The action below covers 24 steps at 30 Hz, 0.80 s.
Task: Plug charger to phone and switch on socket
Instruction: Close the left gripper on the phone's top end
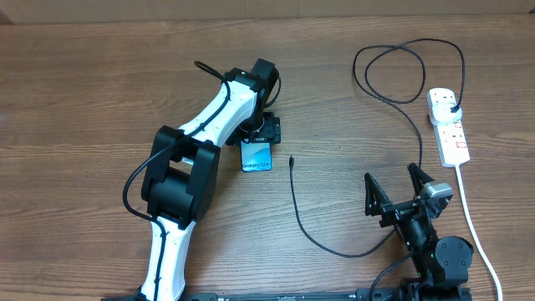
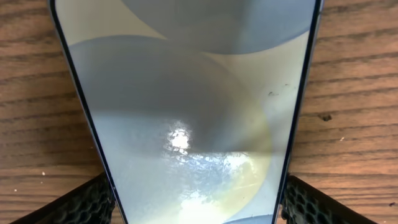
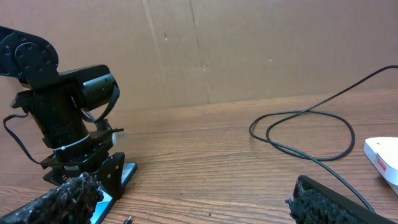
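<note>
Right gripper sat nearest the robot's base, well above the table. Jaws spread wide, nothing between them. In its wrist view both dark fingers stood in front of the table, left arm and cable.

Charger cable lay loose on the table. It curved in just left of the right gripper, then ran away from the base to its connector tip. Tip rested on the wood, just right of the phone, not touching it.

Phone lay near the table's middle, printed end toward the base, far end hidden under the left arm.

Left gripper hung directly over the phone. In the left wrist view the screen filled the frame, and a ribbed finger stood at each long edge. Jaws spread wide with the phone between them. Could not tell whether the pads pressed on the edges.

Power strip lay far right, well apart from the phone. Its white cord trailed back toward the base. White charger sat in the strip's far outlet. Switch positions were too small to read.

Farthest out, the cable made a wide loop beyond the strip.
</note>
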{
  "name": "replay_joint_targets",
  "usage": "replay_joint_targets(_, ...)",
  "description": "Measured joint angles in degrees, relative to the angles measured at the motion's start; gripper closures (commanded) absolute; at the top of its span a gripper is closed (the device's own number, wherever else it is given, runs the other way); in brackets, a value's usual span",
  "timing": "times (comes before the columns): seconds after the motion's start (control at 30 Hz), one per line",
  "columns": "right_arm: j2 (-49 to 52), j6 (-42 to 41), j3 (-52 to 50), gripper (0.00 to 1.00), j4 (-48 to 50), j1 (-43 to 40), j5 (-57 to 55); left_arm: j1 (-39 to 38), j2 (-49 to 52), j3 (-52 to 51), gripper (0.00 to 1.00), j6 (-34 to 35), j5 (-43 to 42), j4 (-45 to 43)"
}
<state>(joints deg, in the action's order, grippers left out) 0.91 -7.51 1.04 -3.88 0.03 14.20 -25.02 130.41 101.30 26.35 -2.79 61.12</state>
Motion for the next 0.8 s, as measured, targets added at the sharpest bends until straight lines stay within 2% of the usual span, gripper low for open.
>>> replay_joint_targets(0.13, 0.0, 0.0, 0.0, 0.00, 0.0, 0.0, 0.0, 0.0, 0.3, 1.2, 0.14, 0.0, -0.5, 3.6)
replay_joint_targets(0.37, 0.0, 0.0, 0.0, 0.00, 0.0, 0.0, 0.0, 0.2, 0.7, 9.2, 0.14, -0.5, -4.7, 12.5)
replay_joint_targets(0.43, 0.0, 0.0, 0.0, 0.00, 0.0, 0.0, 0.0, 0.4, 0.7, 10.4, 0.11, -1.0, -6.1, 14.4)
replay_joint_targets(0.47, 0.0, 0.0, 0.0, 0.00, 0.0, 0.0, 0.0, 0.4, 0.7, 10.8, 0.00, -1.1, -6.3, 14.7)
replay_joint_targets(0.8, 0.0, 0.0, 0.0, 0.00, 0.0, 0.0, 0.0, 0.8, 0.7, 9.4, 0.00, -0.6, -2.4, 9.6)
